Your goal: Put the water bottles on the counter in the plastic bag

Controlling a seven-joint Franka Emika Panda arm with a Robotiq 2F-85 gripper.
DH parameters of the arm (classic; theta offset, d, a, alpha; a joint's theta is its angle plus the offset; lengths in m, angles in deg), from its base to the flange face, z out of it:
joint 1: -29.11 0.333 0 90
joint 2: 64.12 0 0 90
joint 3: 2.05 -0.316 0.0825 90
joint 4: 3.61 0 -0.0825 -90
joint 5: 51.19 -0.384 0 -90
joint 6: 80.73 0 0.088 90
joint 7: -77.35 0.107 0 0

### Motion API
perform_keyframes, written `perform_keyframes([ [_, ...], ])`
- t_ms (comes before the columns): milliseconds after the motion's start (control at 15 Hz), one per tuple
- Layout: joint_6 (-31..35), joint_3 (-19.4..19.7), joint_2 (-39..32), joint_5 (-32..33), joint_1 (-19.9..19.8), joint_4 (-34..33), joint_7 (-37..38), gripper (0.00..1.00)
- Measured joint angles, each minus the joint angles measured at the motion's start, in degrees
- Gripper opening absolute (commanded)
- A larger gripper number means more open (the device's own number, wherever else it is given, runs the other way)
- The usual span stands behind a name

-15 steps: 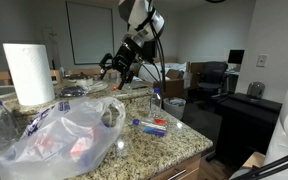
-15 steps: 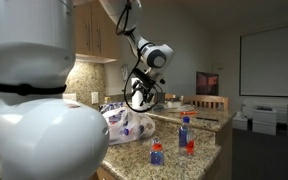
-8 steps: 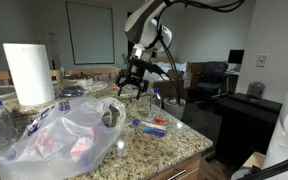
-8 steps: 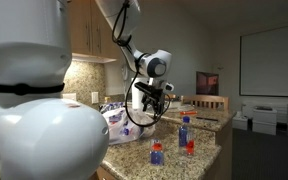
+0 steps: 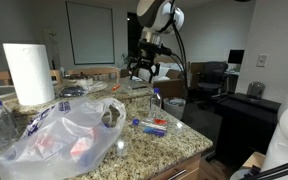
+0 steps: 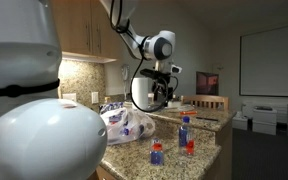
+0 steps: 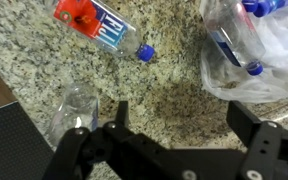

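Above the counter [image 7: 174,80], the end effector [image 7: 182,125] gapes near a bottle [image 7: 99,25] whose label lettering reads "FIJI".

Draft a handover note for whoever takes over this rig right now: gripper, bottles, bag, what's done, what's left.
Gripper: open, empty, raised above the counter.
Plastic bag: lies on the counter; bagged bottles show through it.
Outside the bag: a lying bottle on its side on the counter, and an upright bottle near it.
Done: some bottles are in the bag.
Left: pick up those two and put them in the bag.
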Motion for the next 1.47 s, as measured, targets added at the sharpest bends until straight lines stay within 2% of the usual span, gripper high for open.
perform_keyframes([
  [267, -12.2, 0.3, 4.6, 2.7, -2.2, -3.9, 4.8, 1.0],
  [467, -16.3, 1.5, 5.2, 2.7, -3.5, -5.1, 4.8, 1.0],
  [733, -15.0, 2.7, 2.9, 2.7, -5.1, -5.1, 4.5, 1.0],
  [1400, -5.9, 5.9, -7.4, 2.7, -5.8, -3.5, 4.1, 1.0],
  [1467, -5.6, 6.2, -7.8, 2.7, -6.0, -3.3, 4.1, 0.84],
])
